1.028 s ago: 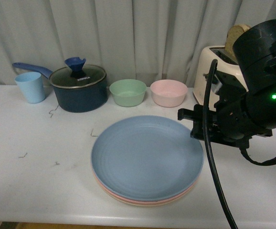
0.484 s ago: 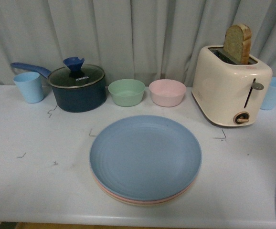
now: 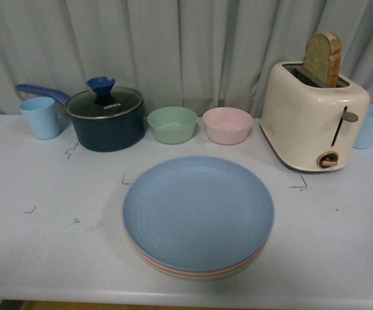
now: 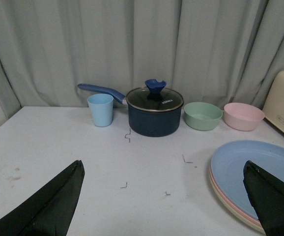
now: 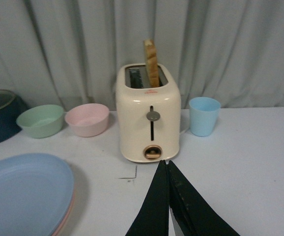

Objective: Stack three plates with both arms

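Three large round matte plates (image 3: pixel 198 216) now lie in one pile on the white tabletop (image 3: pixel 44 245), the light blue one on top with the cream and pink rims showing beneath it, so the stacking looks finished. One second ago the right arm filled the right side of the front view beside the pile; half a second ago only its cable showed, and now neither arm appears there, which reads as a retreat after the last placement. Seen from its wrist, the right gripper (image 5: pixel 167 196) is clenched, fingers pressed together and grasping nothing, with the pile off to one side of it and the cream toaster (image 5: pixel 148 114) holding a bread slice straight ahead. Seen from its own wrist, the left gripper (image 4: pixel 164 201) is released, fingers spread wide and empty, the pile just by one fingertip.
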Controlling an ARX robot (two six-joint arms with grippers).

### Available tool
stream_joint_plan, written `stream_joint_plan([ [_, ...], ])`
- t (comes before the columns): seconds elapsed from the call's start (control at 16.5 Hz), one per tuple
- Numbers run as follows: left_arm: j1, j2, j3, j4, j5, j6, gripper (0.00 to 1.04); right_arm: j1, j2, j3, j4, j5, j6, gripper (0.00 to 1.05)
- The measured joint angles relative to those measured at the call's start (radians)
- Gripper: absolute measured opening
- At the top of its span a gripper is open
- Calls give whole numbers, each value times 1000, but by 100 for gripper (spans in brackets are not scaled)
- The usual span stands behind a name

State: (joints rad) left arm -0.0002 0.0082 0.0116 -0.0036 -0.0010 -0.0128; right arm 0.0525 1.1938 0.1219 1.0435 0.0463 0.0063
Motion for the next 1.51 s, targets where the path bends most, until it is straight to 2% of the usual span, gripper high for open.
stream_joint_plan([
  [0.06, 0, 0, 0, 0, 0, 0, 98, -26, -28, -9, -14, -31, 0, 2],
  [0.24, 0, 0, 0, 0, 0, 0, 98, -60, -107, -29, -55, -35, 0, 2],
  [1.03, 0, 0, 0, 0, 0, 0, 98, -58, -774, -110, -624, -43, 0, 2],
  [1.27, 0, 0, 0, 0, 0, 0, 98, -58, -881, -111, -729, -43, 0, 2],
  [1.51, 0, 0, 0, 0, 0, 0, 98, -58, -924, -111, -772, -43, 0, 2],
])
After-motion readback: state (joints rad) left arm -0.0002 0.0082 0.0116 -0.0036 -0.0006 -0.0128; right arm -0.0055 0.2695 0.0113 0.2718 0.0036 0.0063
